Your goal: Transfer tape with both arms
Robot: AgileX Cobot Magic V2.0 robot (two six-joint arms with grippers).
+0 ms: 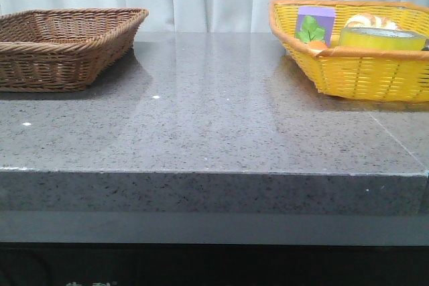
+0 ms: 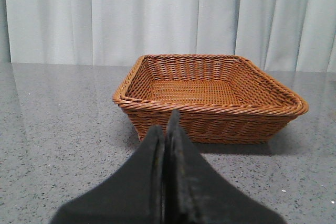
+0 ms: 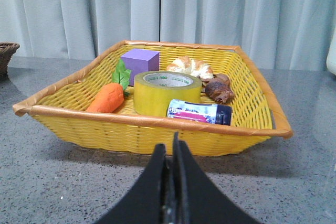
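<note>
Two woven baskets stood on the speckled grey stone table: one brown wicker basket, shallow and rectangular, and one yellow plastic-weave basket with an orange rim. Inside the yellow basket lay six items: one roll of tape, thick, round and translucent yellow, at its centre; one orange carrot with green leaves; one purple cube; one pale bun; one brown pastry; and one small bottle lying flat. The left gripper and right gripper, black and tapered, had their fingers pressed together, holding nothing.
</note>
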